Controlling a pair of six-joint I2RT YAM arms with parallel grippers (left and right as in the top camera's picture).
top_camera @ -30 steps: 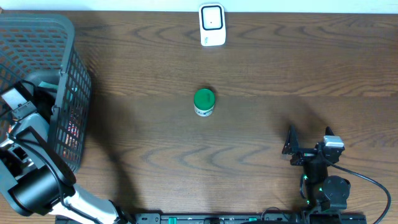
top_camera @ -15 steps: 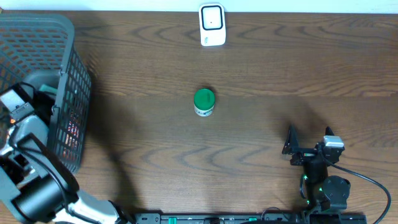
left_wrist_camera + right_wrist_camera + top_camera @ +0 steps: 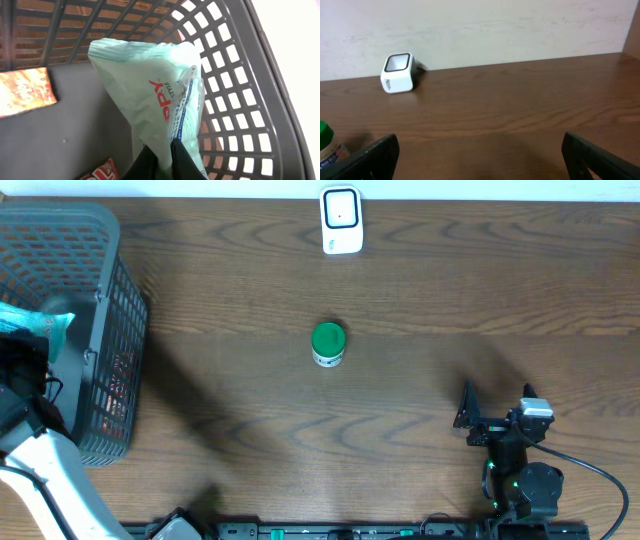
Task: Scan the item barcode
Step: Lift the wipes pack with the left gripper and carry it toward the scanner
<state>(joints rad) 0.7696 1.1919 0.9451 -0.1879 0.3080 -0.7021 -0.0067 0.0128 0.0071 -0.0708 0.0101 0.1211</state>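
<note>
Left gripper [image 3: 167, 152] is pinching a pale green packet [image 3: 150, 95] in the basket [image 3: 240, 75].
Its jaws are clamping the packet's near edge, likely to carry its barcode past the bottle [image 3: 328, 343] to the scanner [image 3: 341, 220]; the right gripper [image 3: 480, 160] is idling, jaws wide, empty.

— What's lying on your table [image 3: 250, 420]?
— Dark wood. Your white scanner [image 3: 341, 220] sits at twelve o'clock, and a green-capped jar [image 3: 328, 343] stands upright near the centre.
— And at nine?
— Your grey basket [image 3: 120, 350], standing on the wood.
</note>
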